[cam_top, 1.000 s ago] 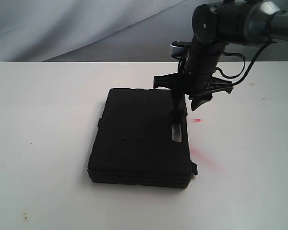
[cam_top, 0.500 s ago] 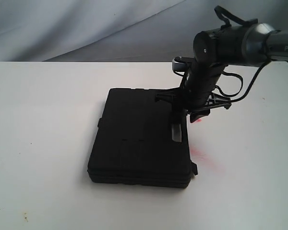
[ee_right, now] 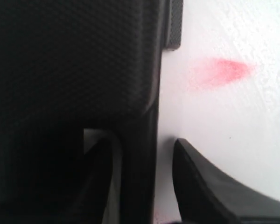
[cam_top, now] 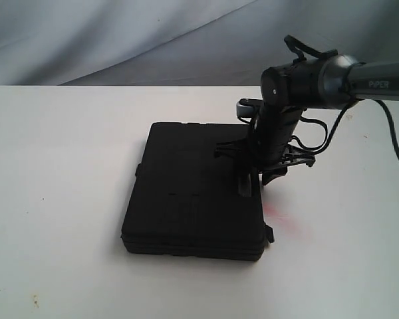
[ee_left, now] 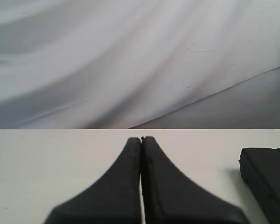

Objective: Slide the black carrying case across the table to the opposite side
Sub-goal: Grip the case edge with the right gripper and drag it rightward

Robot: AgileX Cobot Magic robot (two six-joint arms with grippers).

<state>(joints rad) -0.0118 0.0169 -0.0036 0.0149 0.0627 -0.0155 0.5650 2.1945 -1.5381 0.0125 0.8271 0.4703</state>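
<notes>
The black carrying case (cam_top: pixel 193 193) lies flat on the white table (cam_top: pixel 66 166), a little right of the middle. My right gripper (cam_top: pixel 259 181) is open and low at the case's right edge. It straddles the handle bar (ee_right: pixel 140 163): one finger sits in the handle slot, the other stands outside, just above the tabletop (ee_right: pixel 233 121). In the right wrist view the right gripper (ee_right: pixel 141 142) shows both fingers apart from the bar. My left gripper (ee_left: pixel 141 140) is shut and empty, out of the exterior view. A corner of the case (ee_left: pixel 266 179) shows beside it.
A red smudge (cam_top: pixel 279 214) marks the table just right of the case. A small latch tab (cam_top: pixel 269 234) juts from the case's near right corner. A grey cloth backdrop (cam_top: pixel 120 40) hangs behind the table. The right arm's cable (cam_top: pixel 396 143) trails at the right.
The right arm has come down and tilted. Its gripper has sunk lower over the case's right edge, one finger going deeper into the handle slot. The case has stayed put.
</notes>
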